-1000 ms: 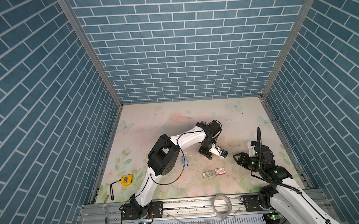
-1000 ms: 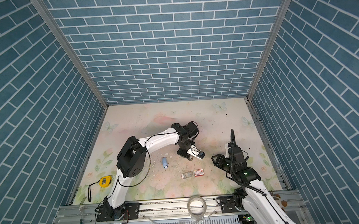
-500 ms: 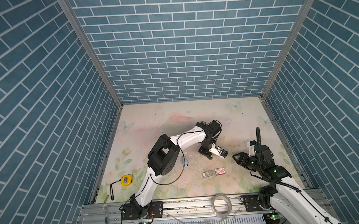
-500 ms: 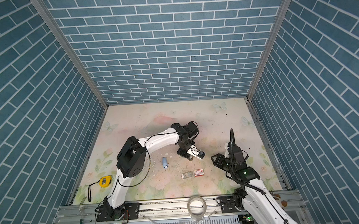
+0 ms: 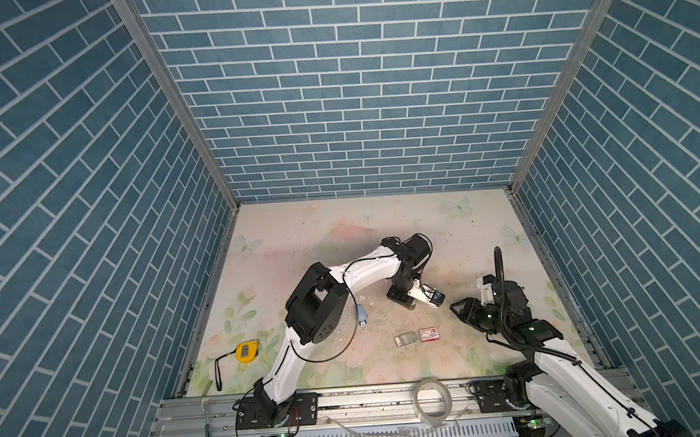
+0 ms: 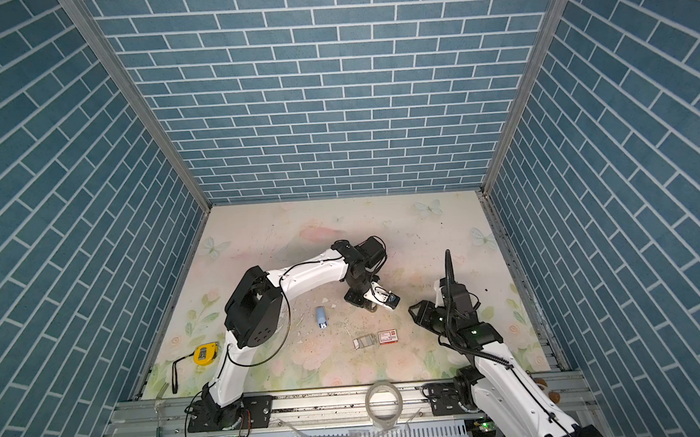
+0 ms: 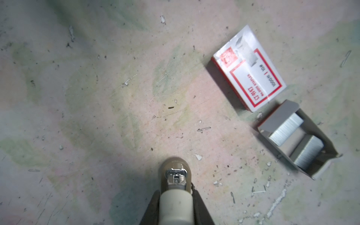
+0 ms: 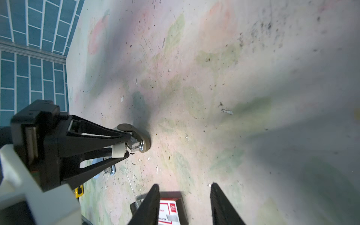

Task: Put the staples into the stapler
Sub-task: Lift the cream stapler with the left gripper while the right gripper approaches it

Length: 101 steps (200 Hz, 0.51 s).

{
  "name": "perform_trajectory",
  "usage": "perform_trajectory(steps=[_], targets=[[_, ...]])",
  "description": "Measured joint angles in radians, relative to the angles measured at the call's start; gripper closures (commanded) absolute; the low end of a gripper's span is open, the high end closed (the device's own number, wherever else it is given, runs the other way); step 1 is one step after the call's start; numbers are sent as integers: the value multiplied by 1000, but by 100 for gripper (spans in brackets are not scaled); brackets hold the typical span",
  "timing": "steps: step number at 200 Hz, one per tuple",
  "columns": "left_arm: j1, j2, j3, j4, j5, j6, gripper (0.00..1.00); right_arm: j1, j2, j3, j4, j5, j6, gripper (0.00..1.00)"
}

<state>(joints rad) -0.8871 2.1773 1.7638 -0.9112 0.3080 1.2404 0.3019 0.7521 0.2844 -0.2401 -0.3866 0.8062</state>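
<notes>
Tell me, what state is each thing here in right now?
beige stapler: gripped, nose toward table.
left end effector: shut on beige stapler.
right end effector: open, empty.
white-and-red staple box: lying flat.
grey tray: open, beside that box.
staples: stacked in the tray.
blue stapler: lying untouched.

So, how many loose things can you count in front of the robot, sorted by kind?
Staplers: 2 (beige stapler, blue stapler)
Stacks of staples: 2
Open tray: 1
White-and-red box: 1
Tape measure: 1
Roll of clear tape: 1
Total: 8
</notes>
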Motion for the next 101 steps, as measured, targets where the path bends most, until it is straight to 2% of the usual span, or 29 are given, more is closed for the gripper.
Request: perform_trajectory(steps=[64,101], targets=[[18,-90,-48,15,43,-106,86,0,273,106,188,-208,-10,58],[19,-113,-53,40,66,-167,90,0,397,149,296,-312,-10,63]])
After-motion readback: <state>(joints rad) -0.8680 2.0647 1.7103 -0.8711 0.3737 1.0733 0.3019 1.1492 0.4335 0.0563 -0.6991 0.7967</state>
